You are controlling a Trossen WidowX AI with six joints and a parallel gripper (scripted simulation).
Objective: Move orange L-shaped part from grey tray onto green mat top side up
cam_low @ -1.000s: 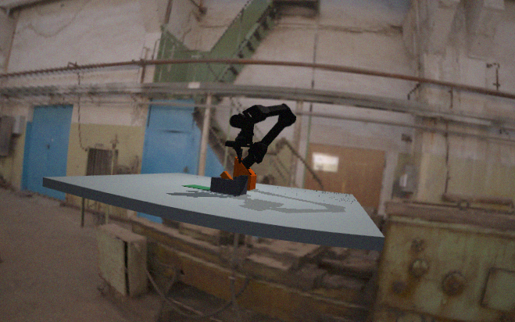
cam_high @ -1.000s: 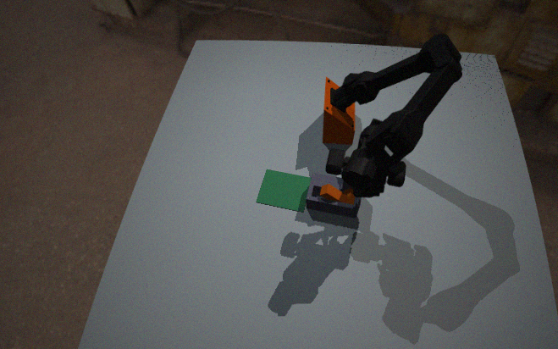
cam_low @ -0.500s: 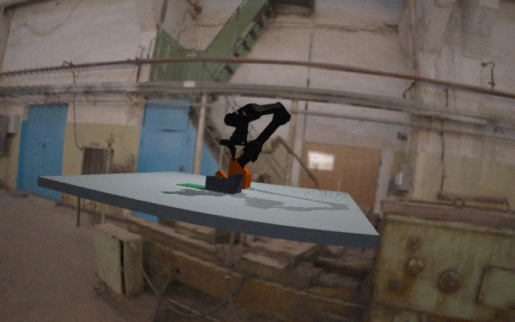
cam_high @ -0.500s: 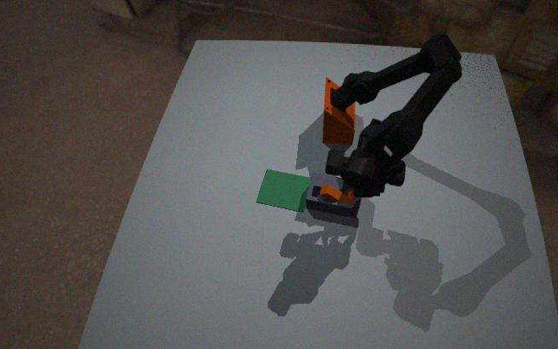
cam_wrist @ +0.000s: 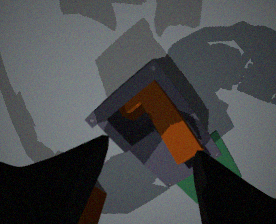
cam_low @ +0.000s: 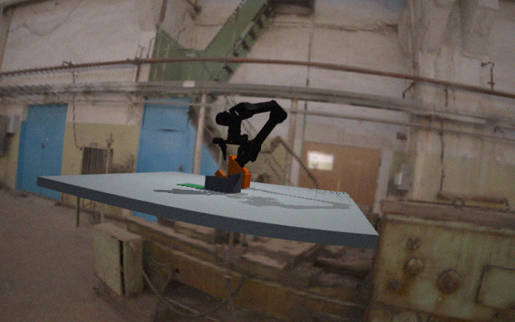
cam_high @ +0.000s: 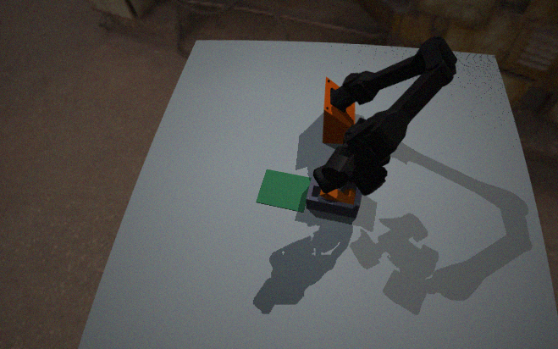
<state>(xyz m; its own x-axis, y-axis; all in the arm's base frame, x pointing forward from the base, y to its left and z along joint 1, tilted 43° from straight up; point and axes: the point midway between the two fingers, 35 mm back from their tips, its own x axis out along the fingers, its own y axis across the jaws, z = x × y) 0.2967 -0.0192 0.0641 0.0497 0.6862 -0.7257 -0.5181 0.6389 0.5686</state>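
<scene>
Dim light throws crisp shadows (two-toned ones) across the grainy tabletop point(cam_high: 194, 173) point(cam_low: 130, 195) point(cam_wrist: 34, 60).

Open air separated the parted jaws from the tray point(cam_high: 332, 208) point(cam_low: 222, 184) point(cam_wrist: 181, 92). The tray wall stood around the part's point(cam_high: 337, 195) point(cam_low: 220, 173) point(cam_wrist: 174, 125) sunken side; its raised end cleared the rim. Mat point(cam_high: 283, 190) point(cam_low: 191, 185) point(cam_wrist: 230, 159) lay low, just beside the tray; orange mount point(cam_high: 333, 130) point(cam_low: 244, 180) stood beyond.
</scene>
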